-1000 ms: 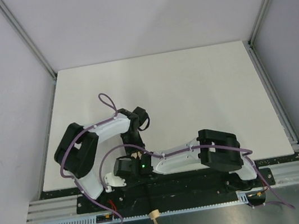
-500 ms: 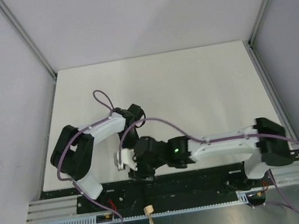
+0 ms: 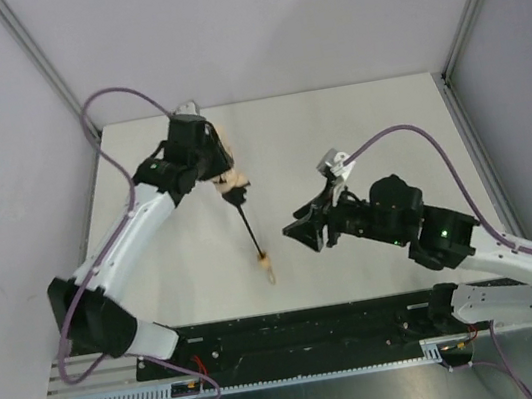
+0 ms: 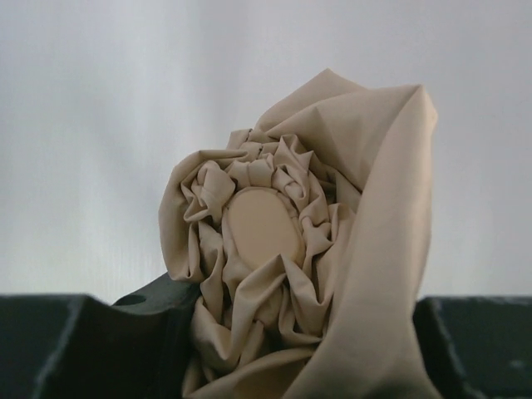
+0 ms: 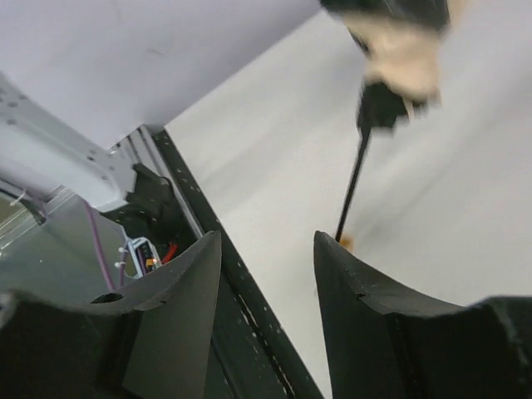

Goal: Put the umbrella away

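My left gripper [image 3: 212, 162] is shut on the bunched beige fabric of the umbrella [image 3: 231, 181] and holds it above the back left of the table. The thin black shaft [image 3: 248, 225] slants down to the small pale handle [image 3: 264, 257] with its wrist loop over the table. The left wrist view is filled by the gathered beige canopy [image 4: 283, 249] and its round cap between the fingers. My right gripper [image 3: 304, 233] is open and empty, a little to the right of the handle. In the right wrist view the shaft [image 5: 352, 187] and blurred fabric [image 5: 397, 51] show beyond the open fingers [image 5: 353, 287].
The white table [image 3: 357, 134] is boxed in by pale walls and metal frame posts [image 3: 42, 63]. A black base rail [image 3: 306, 327] runs along the near edge, with purple cables looping off both arms.
The umbrella has come up from the near edge. My left arm has swung far back and up with it. My right arm has let go, opened and pulled back to the right.
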Tool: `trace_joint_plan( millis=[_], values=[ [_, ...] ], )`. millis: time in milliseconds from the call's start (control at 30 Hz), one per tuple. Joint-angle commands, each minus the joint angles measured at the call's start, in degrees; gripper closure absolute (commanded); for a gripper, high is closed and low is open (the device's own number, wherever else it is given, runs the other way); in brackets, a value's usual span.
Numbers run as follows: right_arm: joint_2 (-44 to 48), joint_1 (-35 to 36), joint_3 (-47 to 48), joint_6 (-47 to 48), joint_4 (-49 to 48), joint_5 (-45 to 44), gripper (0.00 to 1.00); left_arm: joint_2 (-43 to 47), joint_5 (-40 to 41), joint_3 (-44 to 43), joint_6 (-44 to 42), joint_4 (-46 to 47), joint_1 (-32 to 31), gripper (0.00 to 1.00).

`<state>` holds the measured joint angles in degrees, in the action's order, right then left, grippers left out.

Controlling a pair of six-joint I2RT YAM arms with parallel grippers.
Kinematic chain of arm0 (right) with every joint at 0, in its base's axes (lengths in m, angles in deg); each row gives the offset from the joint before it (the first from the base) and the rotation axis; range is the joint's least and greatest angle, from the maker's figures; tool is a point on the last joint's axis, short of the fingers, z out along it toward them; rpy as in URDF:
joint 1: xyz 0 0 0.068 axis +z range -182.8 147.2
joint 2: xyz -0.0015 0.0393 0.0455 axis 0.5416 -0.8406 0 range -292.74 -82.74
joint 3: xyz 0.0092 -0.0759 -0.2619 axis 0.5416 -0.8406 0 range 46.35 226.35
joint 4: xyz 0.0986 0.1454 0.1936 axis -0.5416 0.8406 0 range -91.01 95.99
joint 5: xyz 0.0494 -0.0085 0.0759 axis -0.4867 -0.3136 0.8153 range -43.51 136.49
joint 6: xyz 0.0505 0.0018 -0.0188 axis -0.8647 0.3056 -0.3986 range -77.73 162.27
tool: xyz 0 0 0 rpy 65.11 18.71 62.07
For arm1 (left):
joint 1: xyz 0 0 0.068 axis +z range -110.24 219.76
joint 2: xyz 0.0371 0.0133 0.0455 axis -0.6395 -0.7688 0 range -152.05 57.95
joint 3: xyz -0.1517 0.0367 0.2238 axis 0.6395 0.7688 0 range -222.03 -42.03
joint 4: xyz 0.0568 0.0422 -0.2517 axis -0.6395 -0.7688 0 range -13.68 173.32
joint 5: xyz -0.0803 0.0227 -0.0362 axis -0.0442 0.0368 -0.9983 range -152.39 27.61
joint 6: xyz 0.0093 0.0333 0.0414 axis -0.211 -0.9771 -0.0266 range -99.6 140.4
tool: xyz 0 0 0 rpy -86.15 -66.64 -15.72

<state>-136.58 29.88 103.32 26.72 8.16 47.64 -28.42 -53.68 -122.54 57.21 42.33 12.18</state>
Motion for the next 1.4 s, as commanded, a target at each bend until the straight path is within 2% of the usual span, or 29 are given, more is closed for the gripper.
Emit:
trace_joint_plan(
  millis=[0, 100, 167, 300, 367, 500, 667, 767, 833, 1000, 1100, 1233, 1367],
  values=[
    [6.3, -4.3, -3.9, -5.9, 6.5, -2.9, 0.47, 9.8, 4.7, -0.9, -15.6, 18.2, -0.1, 1.0],
    [10.6, -7.3, -6.1, -6.8, 9.2, -3.4, 0.46, 15.3, 4.7, 8.1, -21.8, 32.8, -0.8, 1.0],
    [13.1, -8.8, -7.6, -7.9, 10.7, -3.8, 0.46, 19.2, 1.4, 17.5, -25.9, 44.9, -2.0, 1.0],
    [16.9, -10.8, -11.2, -9.4, 12.2, -2.1, 0.46, 25.3, 6.2, 36.8, -35.1, 67.7, -10.3, 1.0],
    [17.6, -11.3, -12.7, -9.8, 12.2, -1.1, 0.46, 25.5, 9.5, 44.1, -36.2, 75.1, -13.7, 1.0],
    [16.1, -11.6, -14.4, -10.4, 10.2, 2.0, 0.46, 23.4, 12.4, 57.9, -32.4, 89.4, -18.5, 1.0],
    [14.8, -11.6, -17.3, -10.7, 7.7, 6.4, 0.46, 19.6, 13.2, 65.8, -22.8, 93.5, -21.5, 1.0],
    [13.7, -11.9, -17.8, -10.2, 7.0, 8.7, 0.45, 22.4, 11.0, 68.3, -20.1, 93.9, -21.3, 1.0],
    [12.0, -12.7, -17.9, -10.0, 5.3, 12.8, 0.45, 26.3, 3.8, 68.9, -17.4, 93.0, -20.5, 1.0],
    [4.7, -16.0, -17.8, -12.8, -5.2, 30.6, 0.39, 38.6, -19.0, 68.3, -5.5, 91.3, -16.3, 1.0],
    [1.3, -16.4, -17.2, -14.0, -11.4, 34.0, 0.33, 42.4, -29.5, 66.4, 1.2, 91.1, -14.7, 1.0],
    [-1.6, -16.1, -15.2, -14.3, -15.5, 35.8, 0.29, 44.3, -35.5, 64.7, 7.4, 91.2, -14.3, 1.0],
    [-2.9, -14.8, -14.8, -14.6, -20.9, 37.9, 0.27, 42.2, -41.6, 62.0, 8.7, 91.8, -14.2, 1.0]
  ],
)
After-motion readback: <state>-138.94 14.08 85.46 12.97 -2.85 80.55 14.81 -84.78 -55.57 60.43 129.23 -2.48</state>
